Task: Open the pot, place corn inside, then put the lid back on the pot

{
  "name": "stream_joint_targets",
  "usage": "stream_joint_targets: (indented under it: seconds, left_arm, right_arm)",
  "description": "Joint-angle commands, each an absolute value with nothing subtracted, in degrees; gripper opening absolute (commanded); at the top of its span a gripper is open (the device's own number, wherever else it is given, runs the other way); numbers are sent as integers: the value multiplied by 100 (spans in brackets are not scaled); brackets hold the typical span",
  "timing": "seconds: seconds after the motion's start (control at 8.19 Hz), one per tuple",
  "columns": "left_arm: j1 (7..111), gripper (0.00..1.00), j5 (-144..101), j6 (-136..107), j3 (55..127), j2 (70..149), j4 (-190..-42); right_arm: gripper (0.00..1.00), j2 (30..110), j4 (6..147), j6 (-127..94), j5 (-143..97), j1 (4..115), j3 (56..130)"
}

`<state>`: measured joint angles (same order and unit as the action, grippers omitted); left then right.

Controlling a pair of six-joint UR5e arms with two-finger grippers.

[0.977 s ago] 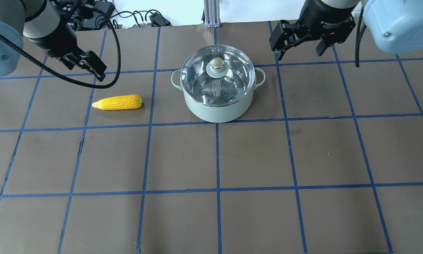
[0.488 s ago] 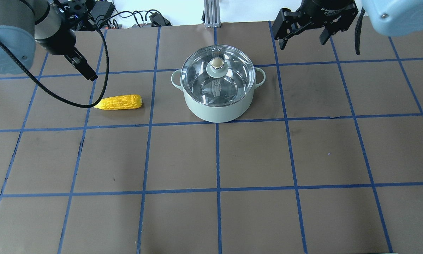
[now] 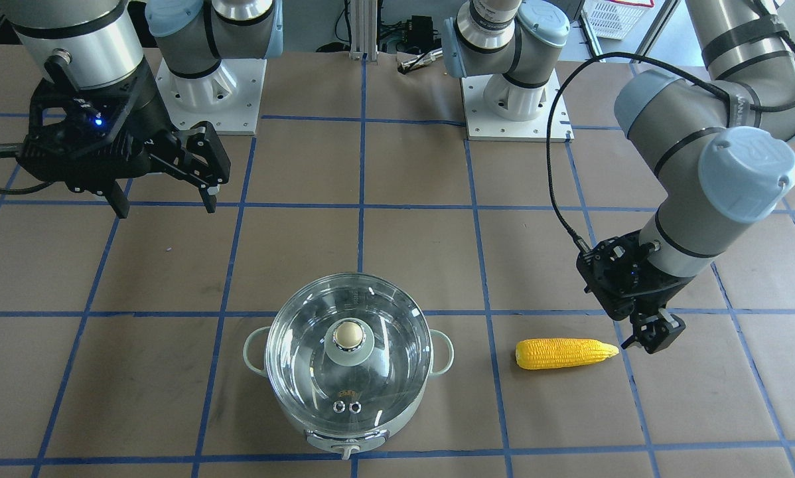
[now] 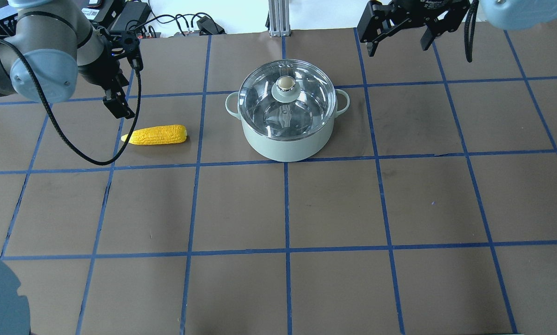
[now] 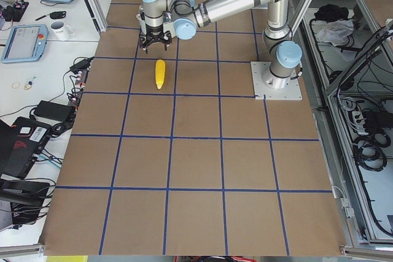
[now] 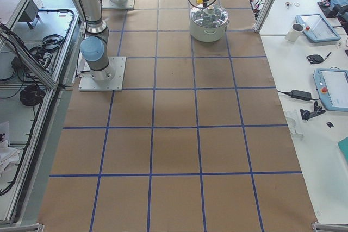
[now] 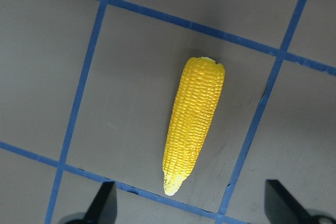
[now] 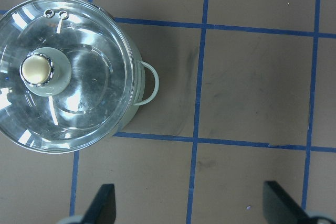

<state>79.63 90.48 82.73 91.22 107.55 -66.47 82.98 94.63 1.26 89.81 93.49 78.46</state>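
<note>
Front-facing: lid point(image 3: 384, 378) is seated on pot point(image 3: 257, 352), mid-counter near the operators' edge. Corn point(image 3: 565, 354) lies beside it toward the counter's left end. Left gripper point(image 3: 655, 335) hangs by the corn's pointed tip. Right gripper point(image 3: 165, 202) is spread, well apart from the pot.

Overhead: neither gripper touches anything.

Left wrist: fingers point(image 7: 102, 205) spread, empty, corn ahead of them.

Right wrist: fingers spread, knob point(image 8: 37, 69) off to one side.

We judge opening hasn't begun. Next, we centre the left gripper over the corn, descend and pinch.
</note>
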Motion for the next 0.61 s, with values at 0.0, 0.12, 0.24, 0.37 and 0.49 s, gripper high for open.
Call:
stream_joint_targets:
  seconds: [0.0,0.12,0.24,0.37,0.49]
  left_arm:
    - [7954,100,9053,9463,9132,11109,-6636]
    - [7954,100,9035,9831,9132,11188,-6636]
    - [7954,100,9035,9983,9132,11284,-6636]
    - [7954,100,9018,10002,9149,11363,-6636]
    - [7954,100,9061,10002,9167,11434,-6627]
  right_arm:
    - [100,8279,9457,123,8991,9352,7831]
    - [100,8279,9457,123,8991,9352,7831]
    - [100,8279,9457,123,8983,9352,7831]
    - [100,8279,9448,123,8991,9352,7831]
    - [100,8279,9448,123,8991,9352,7831]
